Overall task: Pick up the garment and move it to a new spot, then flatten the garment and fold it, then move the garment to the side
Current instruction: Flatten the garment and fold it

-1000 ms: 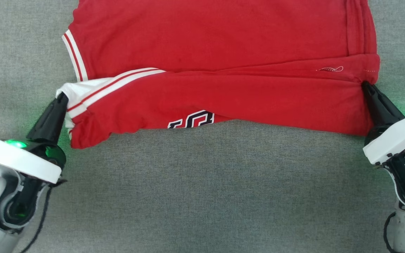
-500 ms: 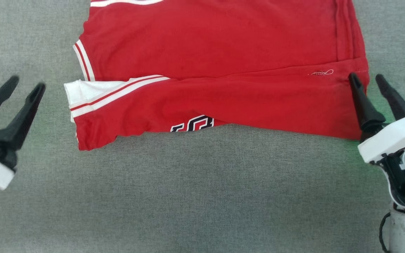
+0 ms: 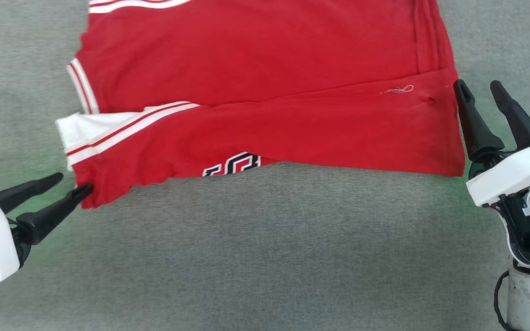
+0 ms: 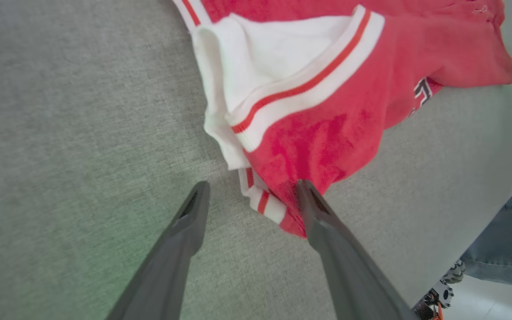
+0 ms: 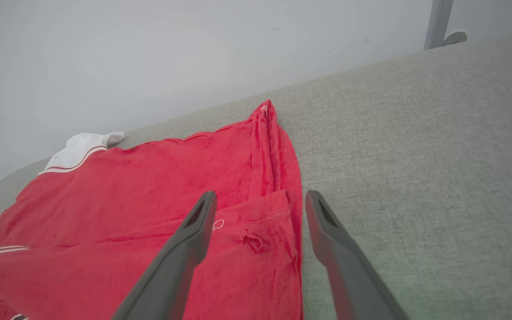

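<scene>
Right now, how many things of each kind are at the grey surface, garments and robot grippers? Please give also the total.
Garments: 1, the red garment with white sleeves
Grippers: 2, the left gripper and the right gripper, both open
Total: 3

- The garment (image 3: 256,59) runs off the top edge of the head view, so its far part is cut off.
- The lettering (image 3: 231,164) is mostly tucked under a folded flap, and the strip that peeks out cannot be read.
- The left pincer (image 3: 75,181) is cut by the left edge. Whether its finger (image 4: 322,218) touches the garment's corner or stands above it cannot be told.
- The right pincer (image 3: 479,83) has its arm cut by the right and bottom edges.
- A person's leg (image 4: 505,249) is cut by the right edge.
- A small object (image 4: 438,298) below the leg is too small to tell.
</scene>
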